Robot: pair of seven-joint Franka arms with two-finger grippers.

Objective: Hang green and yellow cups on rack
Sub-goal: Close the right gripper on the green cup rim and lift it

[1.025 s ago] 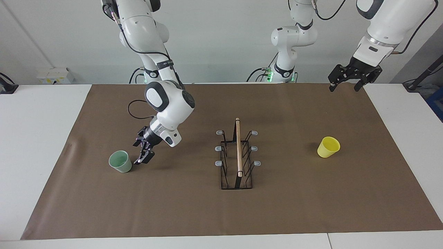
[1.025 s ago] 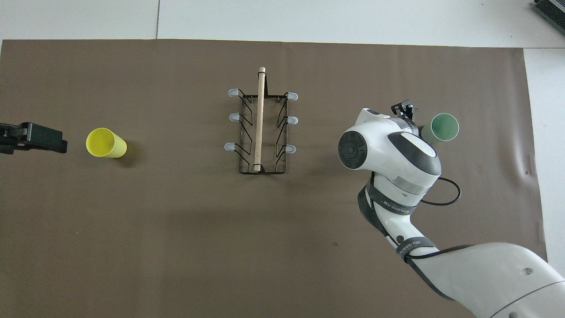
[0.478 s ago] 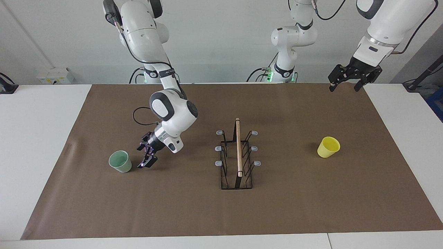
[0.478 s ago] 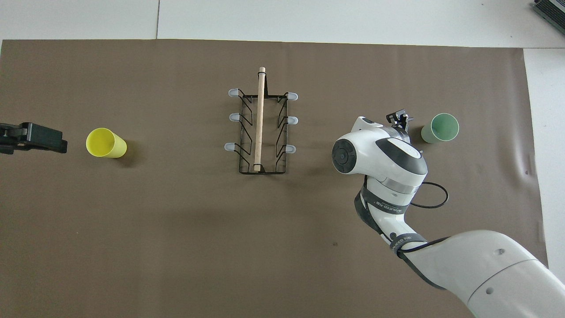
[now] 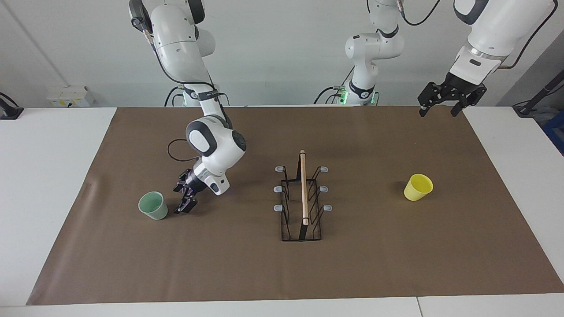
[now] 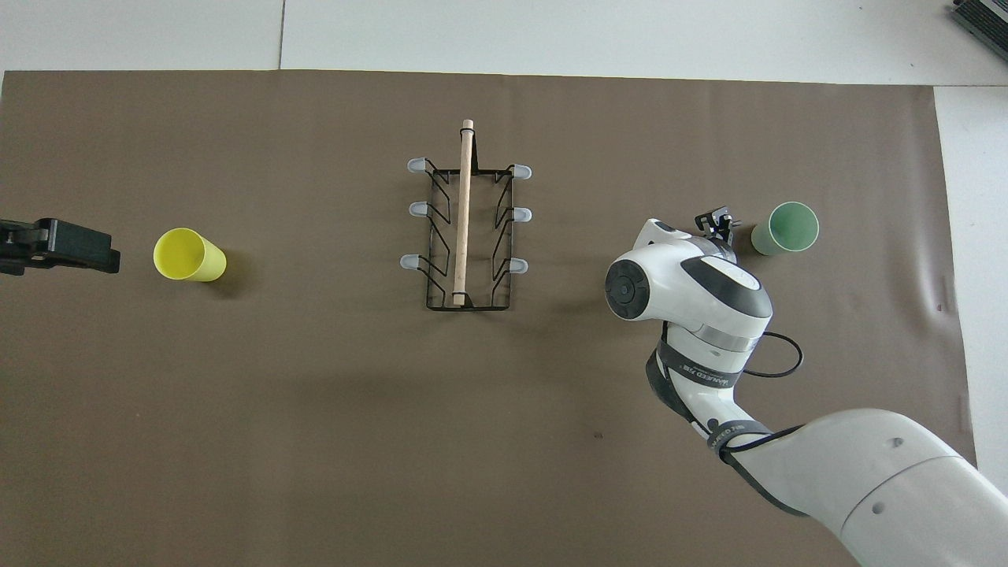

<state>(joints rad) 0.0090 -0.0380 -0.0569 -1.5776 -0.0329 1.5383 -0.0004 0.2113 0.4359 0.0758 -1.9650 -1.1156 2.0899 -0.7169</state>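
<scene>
The right gripper [image 5: 185,207] is held low just beside the green cup [image 5: 153,205], empty and fully open. The cup's wall should be squarely straddled before closing. The yellow cup [image 5: 418,187] stands toward the left arm's end, the rack [image 5: 302,202] between them; the left gripper [image 5: 440,107] waits.

Right gripper [image 6: 715,223] beside green cup [image 6: 784,229] — seemingly not touching — rack [image 6: 466,228] mid-mat.

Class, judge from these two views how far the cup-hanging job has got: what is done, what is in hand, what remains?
Done: nothing; the rack carries no cup.
In hand: the right gripper is low beside the green cup, which stands upright on the mat, ungripped.
Left: grasp and hang it, then the yellow cup, untouched toward the left arm's end. The left gripper waits, raised.
</scene>
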